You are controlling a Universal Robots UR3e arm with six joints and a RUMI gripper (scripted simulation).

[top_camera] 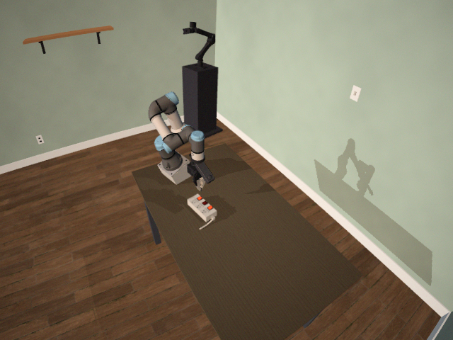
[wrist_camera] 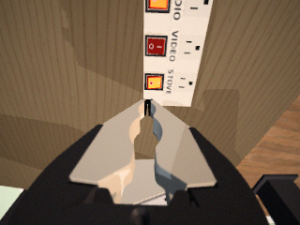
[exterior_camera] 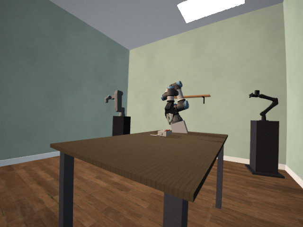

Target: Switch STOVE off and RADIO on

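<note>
The white power strip (top_camera: 202,207) lay face up on the brown table (top_camera: 263,256), just in front of the arm's base (top_camera: 175,176), with its short cord (top_camera: 207,223) trailing from the far end. The gripper (wrist_camera: 148,108) hung just short of the strip's near end, its jaws pressed together on nothing. In the wrist view the STOVE switch (wrist_camera: 154,82) and the top switch (wrist_camera: 157,4) glowed orange, while the VIDEO switch (wrist_camera: 156,46) between them was dark red.
</note>
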